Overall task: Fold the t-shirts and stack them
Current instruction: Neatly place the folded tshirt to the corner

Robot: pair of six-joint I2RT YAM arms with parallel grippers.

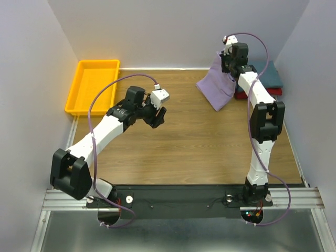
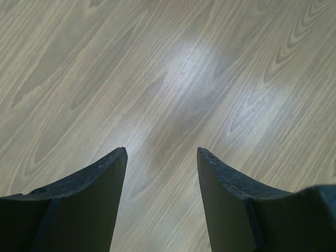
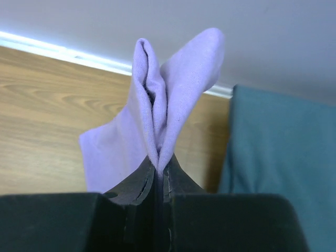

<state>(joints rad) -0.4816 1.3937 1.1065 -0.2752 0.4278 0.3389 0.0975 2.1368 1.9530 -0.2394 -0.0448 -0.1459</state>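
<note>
- The right hand (image 3: 157,165) was pressed together on a bunched fold of the lavender t-shirt (image 1: 215,86), pinching it between both fingertips. The cloth rose in a loose double flap above the pinch.
- The lavender t-shirt hung just beside the dark teal t-shirt (image 1: 270,76), lifted at its top. Its lower end trailed down toward the surface (image 1: 184,147); whether that end touched the wood could not be told.
- The dark teal t-shirt lay folded flat on top of the red t-shirt (image 1: 275,92), of which only a thin edge showed beneath it.
- The left hand (image 2: 161,152) was spread wide and held nothing, with only bare wood grain between its fingers. It hovered well apart from the dark teal t-shirt, out over the middle of the surface.
- The step in hand looked like moving the lavender t-shirt, though it seemed gathered rather than squared.
- To do it well, the cloth probably needed laying flat near the dark teal t-shirt, with the free hand taking an opposite edge.
- Dragging the hanging end across the dark teal t-shirt risked rumpling the folded pair.
</note>
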